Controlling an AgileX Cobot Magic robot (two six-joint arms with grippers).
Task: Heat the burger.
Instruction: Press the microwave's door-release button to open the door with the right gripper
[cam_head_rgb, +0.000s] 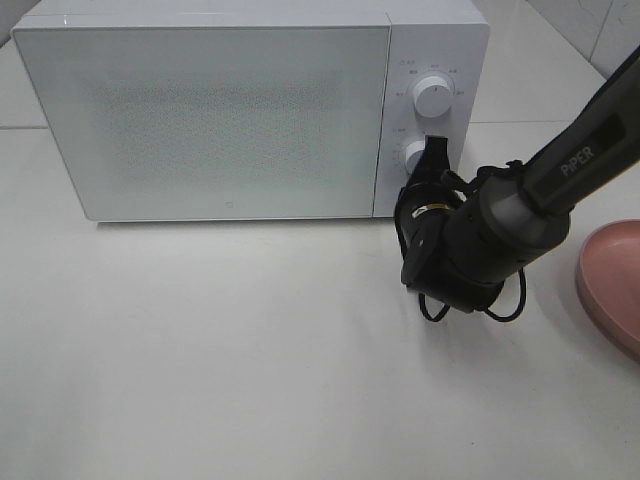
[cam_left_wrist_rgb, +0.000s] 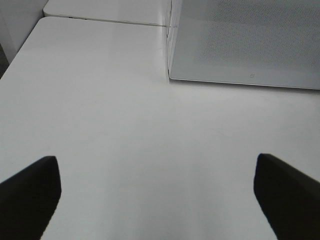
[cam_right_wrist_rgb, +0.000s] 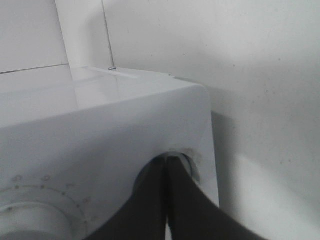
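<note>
The burger shows in no view. The white microwave (cam_head_rgb: 200, 110) stands at the back with its door closed. My right gripper (cam_head_rgb: 436, 152) is shut, its black fingers (cam_right_wrist_rgb: 150, 200) pressed together with the tips against the lower knob (cam_head_rgb: 412, 156) of the control panel. In the right wrist view that knob's rim (cam_right_wrist_rgb: 192, 162) peeks out behind the fingertips. My left gripper (cam_left_wrist_rgb: 155, 160) is open over the bare table, to the left of the microwave's front corner (cam_left_wrist_rgb: 172, 75), with nothing between its fingers.
The upper knob (cam_head_rgb: 433, 97) sits above the lower one. A pink plate (cam_head_rgb: 612, 285) lies at the right edge of the white table (cam_head_rgb: 250, 350), close beside the right arm. The table top runs on behind the microwave.
</note>
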